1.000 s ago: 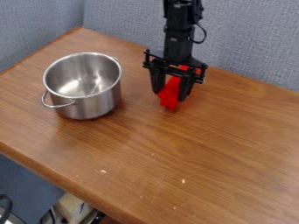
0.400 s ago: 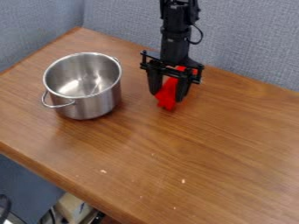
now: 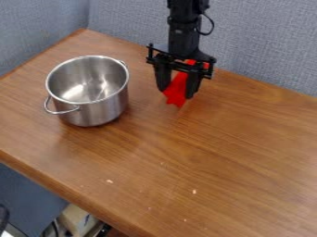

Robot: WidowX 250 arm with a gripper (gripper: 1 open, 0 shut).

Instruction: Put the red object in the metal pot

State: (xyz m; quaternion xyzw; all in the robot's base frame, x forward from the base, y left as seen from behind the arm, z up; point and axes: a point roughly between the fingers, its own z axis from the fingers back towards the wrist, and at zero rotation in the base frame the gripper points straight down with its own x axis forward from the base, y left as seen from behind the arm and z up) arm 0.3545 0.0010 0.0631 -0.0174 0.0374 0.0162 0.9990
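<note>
A: Item one, far left: metal pot (image 3: pixel 88 89), upright on the bench (image 3: pixel 186 167), mouth open, nothing visible inside, loop handle at its 8 o'clock. Condition?

B: Unobstructed. Bare wood lies between it and the arm.

A: Item two, at the pot's 3 o'clock, near but apart: gripper (image 3: pixel 181 89), pointing straight down.

B: Jaws narrowed onto the red object (image 3: pixel 180 90), which hangs upright between them, its lower end close over the bench; whether it has cleared the wood I cannot tell.

A: Hazards?

B: Judged, not seen: the block hangs lower than the pot's rim looks to stand, so a sideways carry toward 9 o'clock without more height could knock it on the rim and shove the pot or twist the block in the grip. A smooth plastic face could slip. Releasing off-centre could bounce it off the rim.

A: Surroundings?

B: Grey wall behind at 12 o'clock, bench edge at 6 o'clock. Nothing else stands in the path.
</note>
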